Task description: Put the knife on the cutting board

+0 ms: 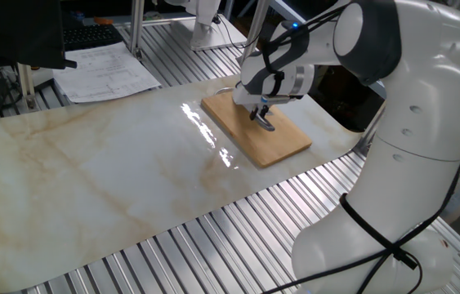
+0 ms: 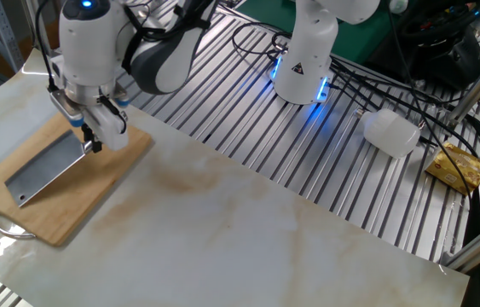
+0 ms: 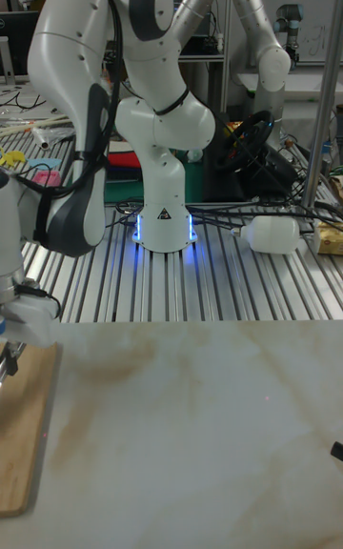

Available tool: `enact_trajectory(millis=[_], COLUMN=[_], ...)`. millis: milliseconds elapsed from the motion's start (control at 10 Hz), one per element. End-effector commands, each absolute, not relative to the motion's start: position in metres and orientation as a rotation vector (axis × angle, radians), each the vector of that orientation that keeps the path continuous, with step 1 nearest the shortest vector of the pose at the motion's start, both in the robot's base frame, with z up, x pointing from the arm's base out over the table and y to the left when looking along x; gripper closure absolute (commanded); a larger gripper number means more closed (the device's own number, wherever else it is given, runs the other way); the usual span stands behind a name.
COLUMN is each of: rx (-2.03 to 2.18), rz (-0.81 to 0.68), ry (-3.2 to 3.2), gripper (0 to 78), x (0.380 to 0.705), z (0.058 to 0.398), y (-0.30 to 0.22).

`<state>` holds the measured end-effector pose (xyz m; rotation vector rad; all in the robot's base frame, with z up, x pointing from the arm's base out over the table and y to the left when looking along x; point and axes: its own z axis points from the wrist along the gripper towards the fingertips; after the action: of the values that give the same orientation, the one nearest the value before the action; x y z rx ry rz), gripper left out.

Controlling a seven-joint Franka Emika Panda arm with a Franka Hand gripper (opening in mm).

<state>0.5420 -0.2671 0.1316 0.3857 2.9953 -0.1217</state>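
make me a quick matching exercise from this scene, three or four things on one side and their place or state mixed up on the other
Things:
1. silver metal cleaver
2. light-brown wooden cutting board
3. white plastic bottle
4. printed paper sheets

Places or states:
A. on its side on the ribbed metal table
B. flat on the marbled mat
C. past the mat's far edge, near a keyboard
D. held tilted in the gripper, over the board

Pairs: 1-D, 2-B, 3-A, 4-C

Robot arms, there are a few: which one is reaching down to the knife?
The big white arm whose gripper holds the knife over the cutting board; the others stand off the table.
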Motion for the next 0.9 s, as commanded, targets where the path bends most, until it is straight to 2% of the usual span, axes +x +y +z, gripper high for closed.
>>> enact_trajectory(millis=[100,900], rx=[0.375,0.255], rz=[-0.093,-0.067], ry=[2.994,2.995], gripper=[76.4,76.4], x=[0.543,0.542], z=[0.129,0.108], y=[-0.271,-0.284])
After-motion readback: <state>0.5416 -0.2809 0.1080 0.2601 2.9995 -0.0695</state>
